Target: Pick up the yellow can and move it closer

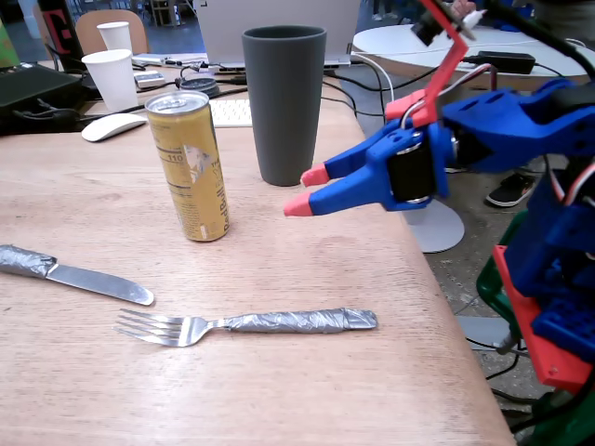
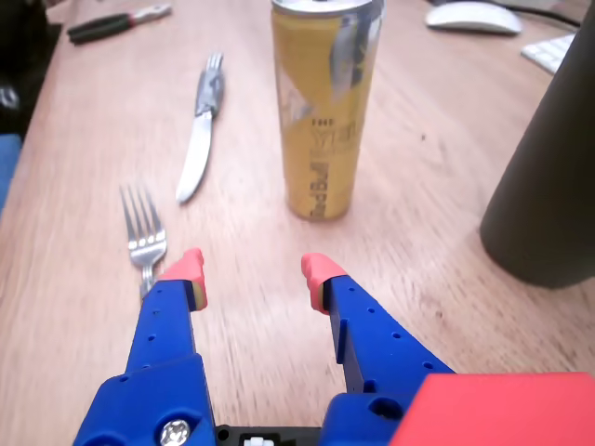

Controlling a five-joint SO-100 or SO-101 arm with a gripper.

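Note:
The yellow can stands upright on the wooden table, left of a dark grey cup. In the wrist view the yellow can is straight ahead, slightly right of centre. My gripper hovers to the right of the can in the fixed view, a short gap away, blue with red fingertips. The wrist view shows the gripper open, nothing between its fingers, the can beyond the tips and untouched.
A tall dark grey cup stands just behind the gripper's path. A fork and a knife with taped handles lie near the front. White paper cups, a mouse and a keyboard sit at the back. The table's right edge is close.

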